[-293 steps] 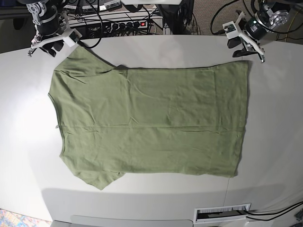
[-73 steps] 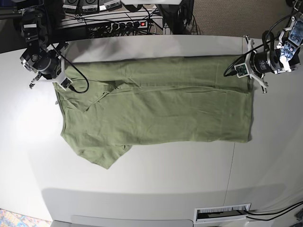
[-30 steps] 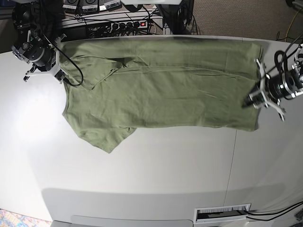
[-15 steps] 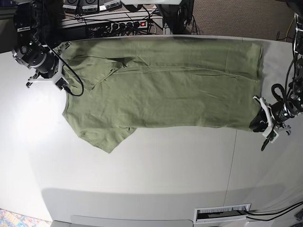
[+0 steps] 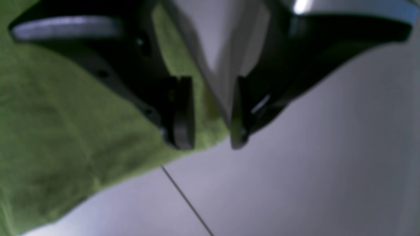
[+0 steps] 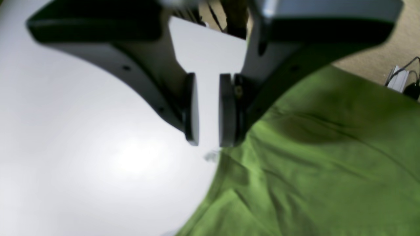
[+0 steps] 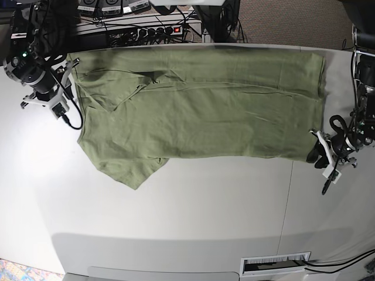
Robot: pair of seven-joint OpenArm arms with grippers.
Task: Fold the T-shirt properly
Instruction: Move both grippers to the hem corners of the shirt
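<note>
1. the table [image 7: 193, 222] near the camera is bare pale surface, with a vent slot [image 7: 275, 263] at its near edge; all places below are given from the t-shirt.
2. the t-shirt [image 7: 199, 111] lies flat across the far half of the table, its long upper part doubled over so a fold line runs along its length. one sleeve [image 7: 132, 170] pokes out at its near corner on the collar end. it looks laid down after a lengthwise fold, which would explain both arms sitting at its two ends.
3. the left gripper [image 7: 324, 158] sits at the shirt's near hem corner. in the left wrist view its pads [image 5: 183, 111] stand apart with a clear gap, the cloth corner lying beneath and between them, seemingly not pinched.
4. the right gripper [image 7: 61, 93] is at the collar-end edge of the shirt, toward its far side. in the right wrist view its pads [image 6: 192, 108] are parted by a narrow gap with only table showing between; the cloth edge lies just beside one pad, unheld.
5. beyond the shirt's far edge, a power strip [image 7: 155, 29] and cables lie behind the table.
</note>
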